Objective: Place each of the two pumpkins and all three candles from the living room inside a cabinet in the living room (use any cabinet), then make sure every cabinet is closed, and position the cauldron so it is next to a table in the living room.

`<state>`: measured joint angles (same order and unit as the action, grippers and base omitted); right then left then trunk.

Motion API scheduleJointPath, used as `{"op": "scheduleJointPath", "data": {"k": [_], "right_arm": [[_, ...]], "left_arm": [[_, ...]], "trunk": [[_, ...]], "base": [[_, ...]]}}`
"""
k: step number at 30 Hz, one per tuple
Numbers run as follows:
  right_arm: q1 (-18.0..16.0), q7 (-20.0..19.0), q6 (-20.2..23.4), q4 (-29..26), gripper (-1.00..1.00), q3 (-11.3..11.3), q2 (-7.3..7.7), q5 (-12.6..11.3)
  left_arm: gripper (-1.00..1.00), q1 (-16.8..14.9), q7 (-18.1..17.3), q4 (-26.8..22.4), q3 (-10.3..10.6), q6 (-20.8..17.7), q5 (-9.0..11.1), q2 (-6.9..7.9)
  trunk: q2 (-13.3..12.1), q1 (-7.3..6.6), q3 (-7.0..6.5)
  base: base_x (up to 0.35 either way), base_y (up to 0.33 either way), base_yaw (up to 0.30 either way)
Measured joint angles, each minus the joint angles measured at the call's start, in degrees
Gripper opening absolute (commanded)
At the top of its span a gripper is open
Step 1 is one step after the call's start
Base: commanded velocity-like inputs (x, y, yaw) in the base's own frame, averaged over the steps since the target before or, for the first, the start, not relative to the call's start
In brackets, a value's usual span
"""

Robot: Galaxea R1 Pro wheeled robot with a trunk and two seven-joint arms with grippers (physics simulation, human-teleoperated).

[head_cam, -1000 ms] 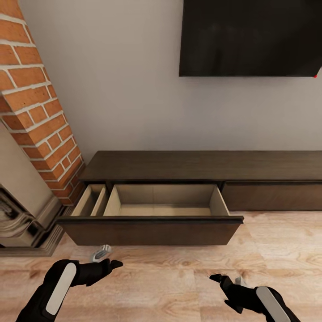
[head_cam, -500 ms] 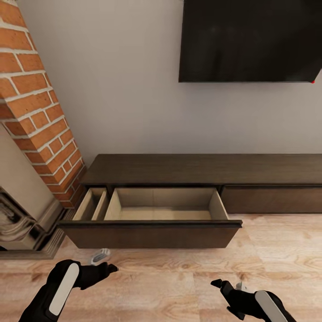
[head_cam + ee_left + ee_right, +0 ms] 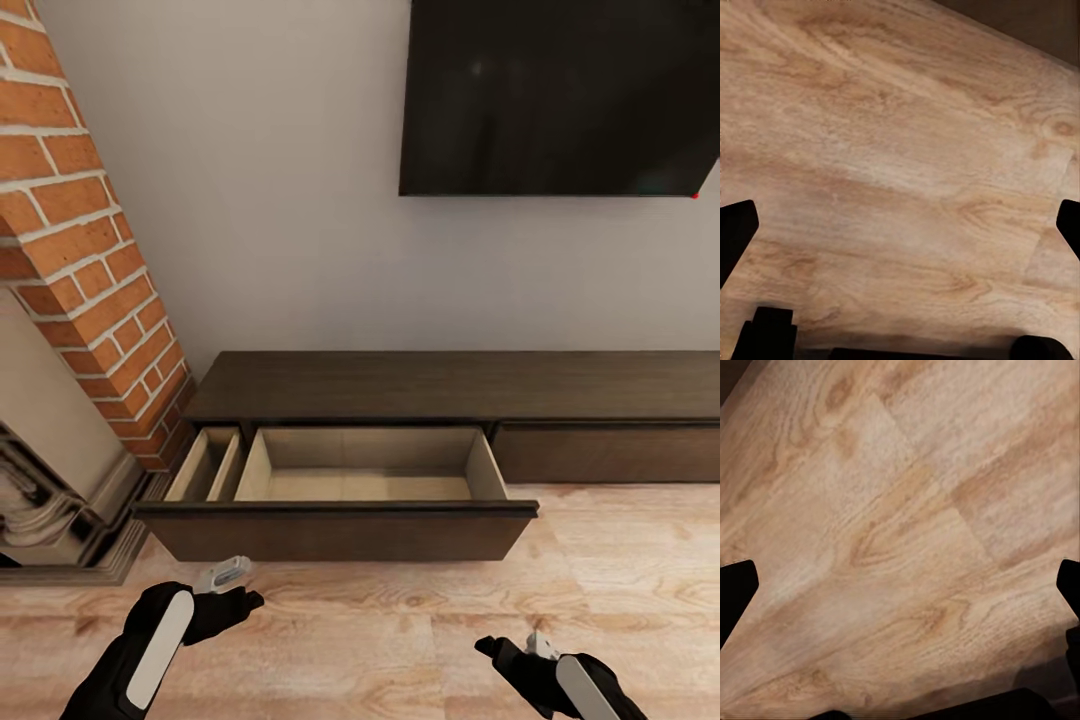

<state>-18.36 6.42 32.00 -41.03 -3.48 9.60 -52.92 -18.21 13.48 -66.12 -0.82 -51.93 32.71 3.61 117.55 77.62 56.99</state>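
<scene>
Against the back wall, the cabinet sits lower and a bit smaller in the head view than a second ago, and the whole picture has slid down with it: TV edge lower, brick chimney shifted. So the camera backed off or tilted up; the furniture did not move. The open drawer is pulled out just as far as before, pale inside, both compartments bare, no pumpkins or candles in it or anywhere in view. The cauldron isn't in these frames either.

Reading: robot looks to be pulling away from an opened, unfilled drawer, probably to go fetch items. Nothing stowed yet, drawer left open, closing step not done.

Around: stone fireplace surround hard by the drawer's left end, close quarters there. The right-hand drawer front is shut. Wood floor bare in front.

Left gripper is drawn back nearer the body, fingers spread wide in its wrist view, holding nothing. Right gripper is also lower and nearer, fingers wide apart over floorboards, holding nothing.

In the way: the protruding drawer front itself.
</scene>
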Motion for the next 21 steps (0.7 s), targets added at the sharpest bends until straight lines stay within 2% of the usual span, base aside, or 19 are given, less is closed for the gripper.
{"op": "scheduleJointPath", "data": {"k": [13, 18, 21], "right_arm": [[0.0, -0.04, 0.23, -0.07, 1.0, -0.63, 0.06, 0.08], [0.0, 0.05, 0.24, -0.05, 1.0, -0.64, -0.01, 0.08], [0.0, 0.08, 0.15, -0.01, 1.0, -0.64, -0.06, 0.13]], "left_arm": [[1.0, -0.02, 0.01, 0.28, 0.2, 0.08, 0.06, -0.01], [1.0, -0.01, 0.0, 2.1, 0.15, 0.2, -0.06, -0.01], [1.0, 0.01, -0.02, 3.69, 0.17, 1.9, -0.15, -0.01]], "trunk": [[-5.21, -2.86, -2.33], [-7.22, -3.95, -3.23], [-7.64, -4.18, -3.42]], "base": [[0.0, 0.0, 0.0], [0.0, 0.0, 0.0], [0.0, 0.0, 0.0]]}}
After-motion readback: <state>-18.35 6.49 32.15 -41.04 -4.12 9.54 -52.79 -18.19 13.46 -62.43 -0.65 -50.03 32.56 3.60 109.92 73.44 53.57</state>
